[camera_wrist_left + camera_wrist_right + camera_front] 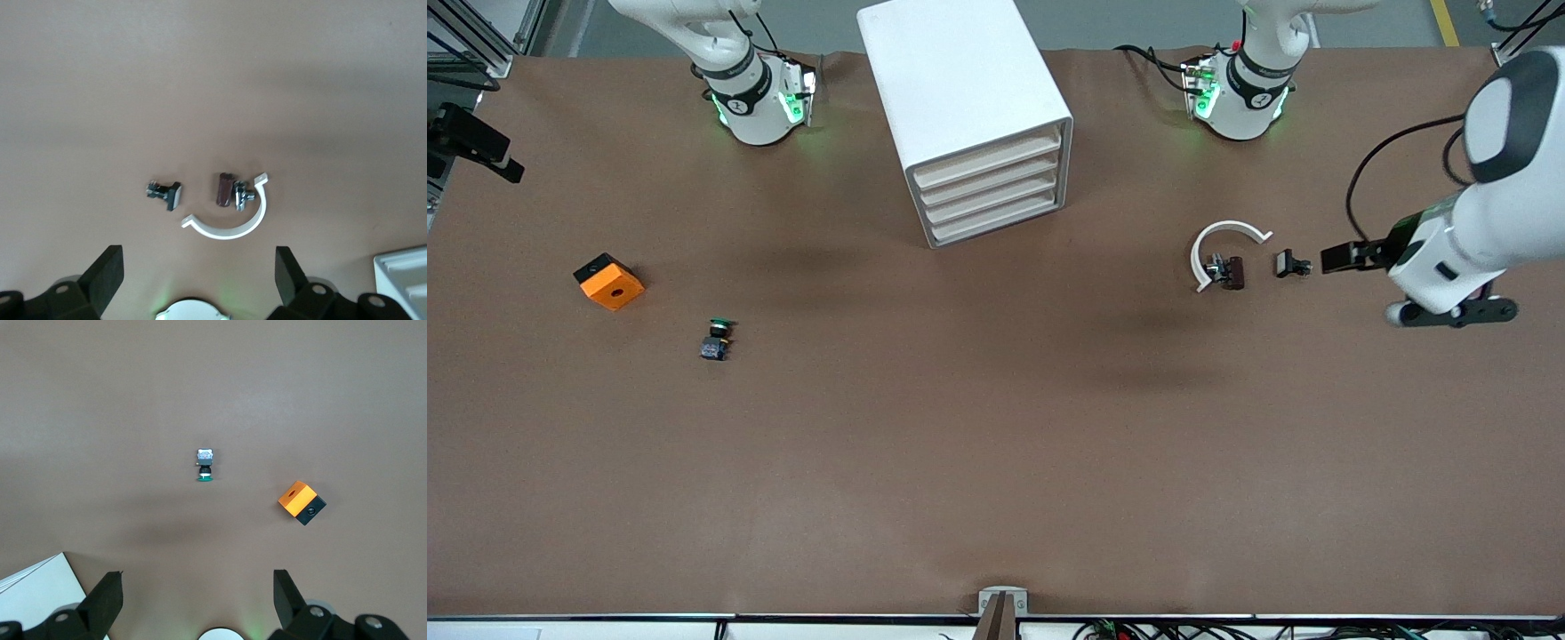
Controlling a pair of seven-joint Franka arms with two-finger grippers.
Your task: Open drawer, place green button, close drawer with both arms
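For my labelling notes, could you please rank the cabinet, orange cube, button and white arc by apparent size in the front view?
Largest to smallest:
1. cabinet
2. white arc
3. orange cube
4. button
The arc and the cube look close: the arc spans more, but it is thin.

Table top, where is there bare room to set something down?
The widest bare patch of the brown table lies nearer the front camera than the white four-drawer cabinet, between the tiny green-capped button and the dark brown part with white arc. That part and a small black clip crowd the left arm's end.
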